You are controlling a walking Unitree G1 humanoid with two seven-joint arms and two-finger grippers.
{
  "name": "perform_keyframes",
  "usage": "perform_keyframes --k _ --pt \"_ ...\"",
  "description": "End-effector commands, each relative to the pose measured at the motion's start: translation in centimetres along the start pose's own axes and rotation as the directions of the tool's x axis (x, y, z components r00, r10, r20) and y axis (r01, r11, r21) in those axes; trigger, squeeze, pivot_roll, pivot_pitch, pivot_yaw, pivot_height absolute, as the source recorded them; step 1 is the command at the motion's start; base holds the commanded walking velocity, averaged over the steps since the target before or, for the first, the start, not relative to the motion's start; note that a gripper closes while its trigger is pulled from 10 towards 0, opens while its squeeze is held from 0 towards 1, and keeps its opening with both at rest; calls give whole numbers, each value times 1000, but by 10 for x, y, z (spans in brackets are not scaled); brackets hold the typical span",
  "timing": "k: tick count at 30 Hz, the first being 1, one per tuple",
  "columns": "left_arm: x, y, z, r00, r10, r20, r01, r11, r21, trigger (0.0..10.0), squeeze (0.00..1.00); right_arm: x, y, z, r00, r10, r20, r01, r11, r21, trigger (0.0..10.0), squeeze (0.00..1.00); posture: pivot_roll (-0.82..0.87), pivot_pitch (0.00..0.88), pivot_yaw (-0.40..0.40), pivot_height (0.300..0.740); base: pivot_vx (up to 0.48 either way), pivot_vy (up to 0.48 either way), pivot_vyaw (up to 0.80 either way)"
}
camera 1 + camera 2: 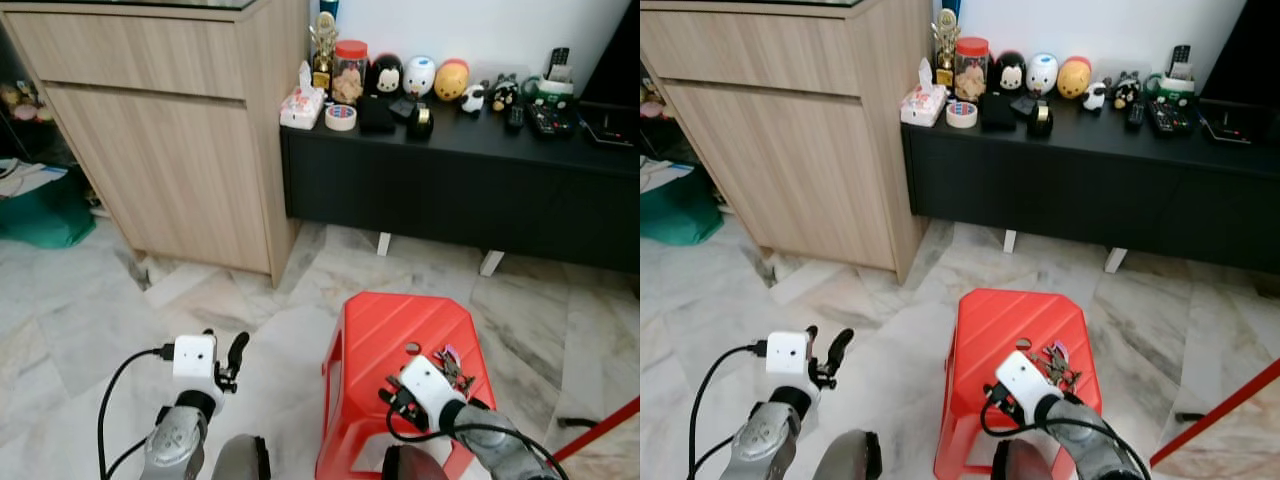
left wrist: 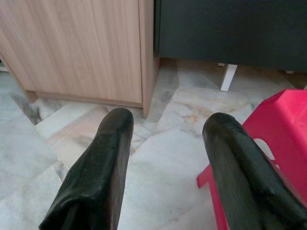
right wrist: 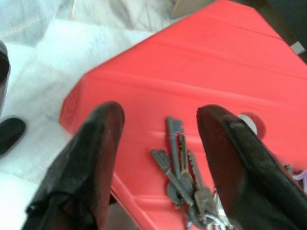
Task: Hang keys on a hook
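red plastic stool [image 1: 400, 345] on marble floor [image 1: 120, 330], keys [image 3: 184, 179] lying flat on its top near the right-hand edge. bunch fanned out, blades pointing away from the wrist camera, ring end nearest it; long axis running roughly along the fingers' own line (so a straight descent should straddle it).

right gripper [image 3: 160, 143] poised directly above the keys, fingers spread wide, one black finger [image 3: 91, 148] on each side of the bunch. not touching metal as far as can be told, nothing held. seen from the head, right gripper sitting over the stool's near right part, keys just beyond the white wrist block.

left gripper [image 1: 228, 362] well off to the left over bare floor, fingers parted, empty, facing wooden cabinet [image 1: 160, 150] and black console [image 1: 450, 190]. right arm clearly the nearer one.

judgement: reach stage, grasp not yet made. next move probably a short drop and a close across the blades. thin flat keys on slick plastic likely to slide or splay under the pinch. no hook made out anywhere.
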State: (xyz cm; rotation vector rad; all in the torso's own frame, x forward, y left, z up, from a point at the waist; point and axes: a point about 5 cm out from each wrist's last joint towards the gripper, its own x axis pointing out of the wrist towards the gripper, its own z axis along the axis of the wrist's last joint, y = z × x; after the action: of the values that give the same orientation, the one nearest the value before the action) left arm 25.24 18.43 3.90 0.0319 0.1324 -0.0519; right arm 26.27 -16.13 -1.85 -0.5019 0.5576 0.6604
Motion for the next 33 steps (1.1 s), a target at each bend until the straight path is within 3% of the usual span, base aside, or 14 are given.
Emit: perform_keyframes --k 1,12,20,24,33 --pt "2 -1 -1 1000 -7 -4 7 1000 12 10000 0 1 -2 -1 999 -10 -31 10 1000 -9 10000 0 46 41 -34 615 0 0 0" --pt "1 2 1 1000 4 -1 -4 1000 18 10000 0 13 -4 10 995 -56 -83 60 996 58 10000 0 68 65 -30 615 0 0 0" --pt "-2 1 -1 1000 -10 -13 10 1000 30 10000 0 11 -1 -6 978 -59 -200 78 993 88 10000 0 70 83 -19 615 0 0 0" --pt "-4 1 -2 1000 -14 -17 14 999 31 10000 0 7 -9 -11 970 -94 -224 121 987 110 10000 0 72 86 -13 615 0 0 0" --pt "-4 3 -1 1000 -16 -21 17 999 39 10000 0 5 -13 -14 962 -71 -264 102 989 105 10000 0 76 84 -8 615 0 0 0"
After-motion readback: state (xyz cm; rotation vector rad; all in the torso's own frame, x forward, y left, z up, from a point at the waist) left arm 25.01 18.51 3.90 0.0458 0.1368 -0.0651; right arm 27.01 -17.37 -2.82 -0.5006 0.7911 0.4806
